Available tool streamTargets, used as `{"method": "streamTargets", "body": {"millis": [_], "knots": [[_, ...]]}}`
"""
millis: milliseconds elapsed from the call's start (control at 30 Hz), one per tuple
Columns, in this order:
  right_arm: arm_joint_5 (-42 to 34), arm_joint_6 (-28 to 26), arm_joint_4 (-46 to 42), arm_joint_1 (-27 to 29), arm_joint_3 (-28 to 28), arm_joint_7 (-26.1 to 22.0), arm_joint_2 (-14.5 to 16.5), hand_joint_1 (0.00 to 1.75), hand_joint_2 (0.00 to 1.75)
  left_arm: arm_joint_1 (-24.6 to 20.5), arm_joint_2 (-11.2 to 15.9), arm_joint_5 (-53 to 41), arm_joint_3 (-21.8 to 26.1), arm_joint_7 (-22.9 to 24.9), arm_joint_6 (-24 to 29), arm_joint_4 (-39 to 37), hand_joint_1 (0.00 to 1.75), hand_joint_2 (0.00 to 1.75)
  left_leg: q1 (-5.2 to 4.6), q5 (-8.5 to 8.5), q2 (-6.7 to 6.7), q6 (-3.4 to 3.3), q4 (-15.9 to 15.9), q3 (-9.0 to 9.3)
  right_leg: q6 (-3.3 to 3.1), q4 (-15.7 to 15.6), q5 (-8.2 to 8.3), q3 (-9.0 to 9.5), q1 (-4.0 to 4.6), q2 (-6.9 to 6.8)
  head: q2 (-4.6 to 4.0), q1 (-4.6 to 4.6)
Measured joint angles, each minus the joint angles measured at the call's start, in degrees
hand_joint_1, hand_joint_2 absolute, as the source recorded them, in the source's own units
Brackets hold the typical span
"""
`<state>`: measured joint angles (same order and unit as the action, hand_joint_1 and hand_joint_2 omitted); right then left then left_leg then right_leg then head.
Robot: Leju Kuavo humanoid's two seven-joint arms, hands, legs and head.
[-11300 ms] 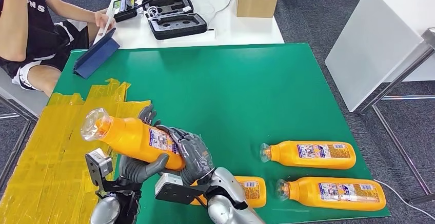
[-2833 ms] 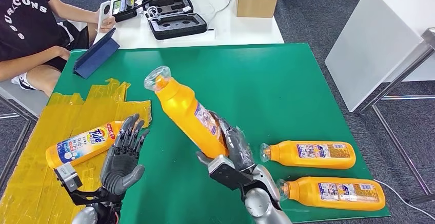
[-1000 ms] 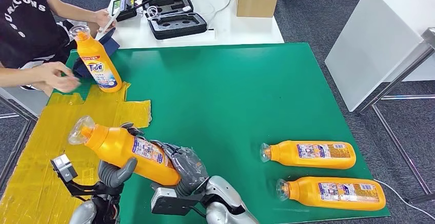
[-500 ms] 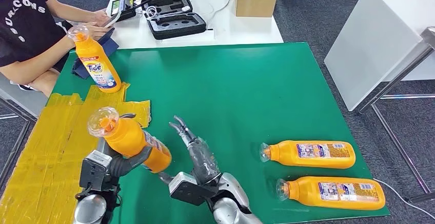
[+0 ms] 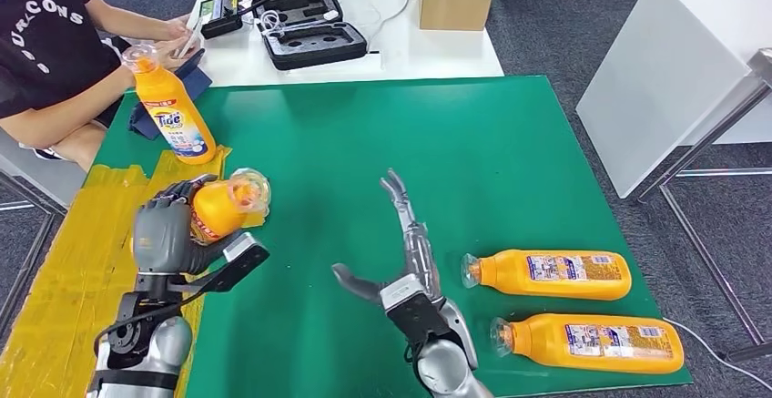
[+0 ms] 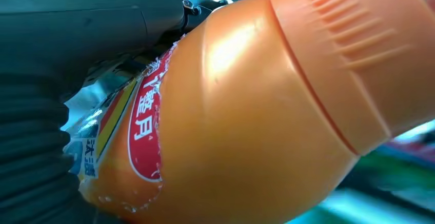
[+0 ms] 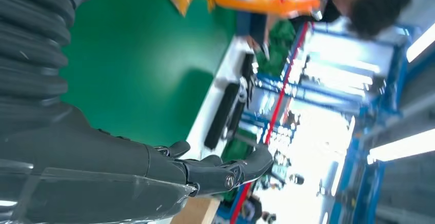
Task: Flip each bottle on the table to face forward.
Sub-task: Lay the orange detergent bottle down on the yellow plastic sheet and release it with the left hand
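Left hand (image 5: 162,230) grips an orange detergent bottle (image 5: 218,207) at lower left of the frame, above the yellow tape (image 5: 64,270). Right hand (image 5: 407,243), fingers spread, holds nothing at lower centre.

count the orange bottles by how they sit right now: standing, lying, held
Standing: 1, the Tide bottle on the yellow tape.
Lying: 2, far bottle, near bottle.
Held: 1, held bottle in the left hand.
Total: 4
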<state>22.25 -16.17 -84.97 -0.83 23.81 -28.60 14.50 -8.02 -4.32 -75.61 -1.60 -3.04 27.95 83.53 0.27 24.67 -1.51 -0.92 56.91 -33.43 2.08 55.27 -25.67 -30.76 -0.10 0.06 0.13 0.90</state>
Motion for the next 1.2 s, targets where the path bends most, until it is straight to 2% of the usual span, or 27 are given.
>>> {"method": "streamTargets", "body": {"millis": [67, 200, 400, 600, 733, 967, 1200], "knots": [[-1.74, -0.19, -1.48, 0.5, -1.76, -0.65, 0.04, 0.0, 1.75, -2.43, 1.68, -6.0, 0.22, 2.79, -1.23, -4.4, 1.75, 1.75, 0.0, -0.01, -0.02, 0.0, 0.0, 0.0, 0.0, 0.01, 0.0, 0.01, 0.0, 0.0, 0.0, 0.0], [-4.24, -0.27, -3.77, 0.97, -4.5, -1.41, 0.06, 0.0, 1.75, -6.57, 4.18, -11.94, 0.15, 5.06, -1.76, -13.58, 1.75, 1.75, 0.0, -0.01, 0.04, 0.01, 0.0, -0.01, 0.01, 0.03, 0.01, -0.01, 0.0, 0.02, 0.0, 0.0], [-5.23, -0.16, -5.53, 1.13, -6.49, -1.93, 0.06, 0.0, 1.75, -10.24, 5.69, -13.21, -0.24, 5.61, -2.18, -24.21, 1.75, 1.75, -0.01, 0.0, 0.03, 0.01, 0.01, -0.05, 0.01, 0.03, 0.0, -0.04, -0.01, 0.02, 0.0, -0.01], [-6.57, 1.03, -5.89, 1.13, -6.9, -1.94, 0.06, 0.0, 1.75, -12.03, 6.26, -13.38, -3.09, 7.67, -1.87, -32.06, 1.75, 1.75, -0.01, 0.0, 0.05, 0.01, 0.01, -0.05, 0.01, 0.03, 0.0, -0.05, -0.01, 0.02, 0.0, 0.0], [-6.83, 1.42, -5.89, 1.13, -6.82, -1.91, 0.07, 0.0, 1.75, -12.62, 5.92, -13.41, -4.97, 8.95, 1.5, -36.14, 0.0, 1.75, -0.01, 0.0, -0.03, 0.01, 0.0, -0.01, 0.01, 0.03, 0.0, 0.03, -0.01, 0.0, 0.0, 0.0], [-7.35, 1.61, -5.87, 1.12, -6.45, -1.71, 0.08, 0.0, 1.75, -13.97, 5.24, -13.44, -7.53, 11.68, 6.85, -42.06, 0.0, 1.75, -0.01, 0.0, -0.1, 0.01, -0.01, 0.16, 0.01, 0.02, 0.0, 0.25, -0.01, -0.02, 0.0, 0.0], [-7.69, 0.94, -5.79, 1.11, -5.96, -1.56, 0.08, 0.0, 1.75, -13.54, 4.23, -13.42, -5.87, 9.19, 12.12, -43.16, 0.0, 1.75, -0.01, -0.01, -0.08, 0.01, 0.0, 0.22, 0.01, 0.02, 0.0, 0.31, -0.01, -0.01, 0.0, 0.01]]}}
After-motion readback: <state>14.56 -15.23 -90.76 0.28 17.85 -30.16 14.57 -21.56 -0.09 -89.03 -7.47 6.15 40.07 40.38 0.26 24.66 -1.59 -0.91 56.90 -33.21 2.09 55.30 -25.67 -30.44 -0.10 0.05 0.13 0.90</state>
